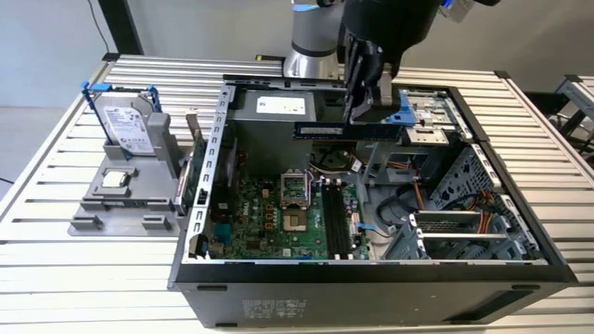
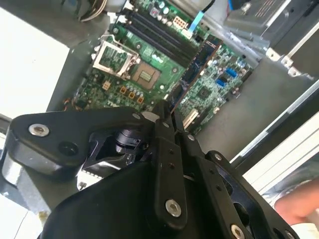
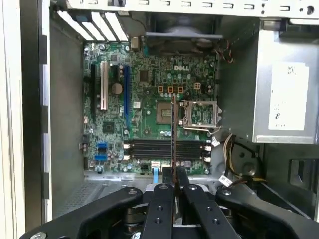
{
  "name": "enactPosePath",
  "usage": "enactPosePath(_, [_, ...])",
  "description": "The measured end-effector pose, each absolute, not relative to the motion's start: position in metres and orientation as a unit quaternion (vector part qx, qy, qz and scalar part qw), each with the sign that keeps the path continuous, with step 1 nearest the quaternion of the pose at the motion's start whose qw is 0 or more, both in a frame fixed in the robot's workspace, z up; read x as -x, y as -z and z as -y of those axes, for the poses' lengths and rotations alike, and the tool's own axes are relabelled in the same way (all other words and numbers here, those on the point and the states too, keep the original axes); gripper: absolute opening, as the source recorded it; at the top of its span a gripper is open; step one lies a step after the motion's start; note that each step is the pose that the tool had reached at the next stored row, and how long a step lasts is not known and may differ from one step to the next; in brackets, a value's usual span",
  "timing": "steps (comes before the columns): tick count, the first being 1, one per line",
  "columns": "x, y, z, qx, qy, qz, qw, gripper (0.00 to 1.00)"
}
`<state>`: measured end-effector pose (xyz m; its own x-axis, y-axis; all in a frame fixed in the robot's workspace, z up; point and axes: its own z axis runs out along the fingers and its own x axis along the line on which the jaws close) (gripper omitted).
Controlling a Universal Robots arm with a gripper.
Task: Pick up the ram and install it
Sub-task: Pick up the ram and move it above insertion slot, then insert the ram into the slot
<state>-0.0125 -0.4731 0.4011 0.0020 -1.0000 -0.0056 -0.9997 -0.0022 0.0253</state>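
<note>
The ram [image 1: 320, 130] hangs level in the air over the open case [image 1: 371, 278], clamped between the fingers of the gripper [image 1: 360, 118], which have closed on its long faces near the middle. In the first wrist view the ram [image 3: 173, 134] shows edge-on as a thin line running out from the gripper [image 3: 174, 186]. In the second wrist view it [image 2: 197, 69] reaches out past the gripper [image 2: 167, 117] over the motherboard [image 2: 149, 74].

In the exterior view the memory slots [image 1: 336, 223] lie at about 6 o'clock from the stick, well below it, with the processor socket [image 1: 295, 202] at their 9 o'clock. The power supply [image 1: 278, 108] sits at the ram's 9 o'clock.

Judged from this, the pick-up is done. The slots [image 3: 167, 148] look empty, so lining up, lowering and seating remain.
</note>
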Motion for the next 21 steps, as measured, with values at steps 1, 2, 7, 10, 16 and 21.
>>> enactPosePath(1, [0.008,-0.401,0.473,-0.708,0.011,0.706,0.007,0.0])
enactPosePath(2, [0.003,-0.401,0.473,-0.708,0.011,0.706,0.007,0.0])
enactPosePath(7, [-0.008,-0.401,0.473,-0.701,0.011,0.713,0.007,0.0])
enactPosePath(10, [-0.008,-0.4,0.473,-0.681,0.011,0.732,0.007,0.0])
enactPosePath(16, [-0.012,-0.4,0.469,-0.664,0.011,0.747,0.007,0.0])
enactPosePath(21, [-0.013,-0.4,0.467,-0.664,0.011,0.747,0.007,0.0])
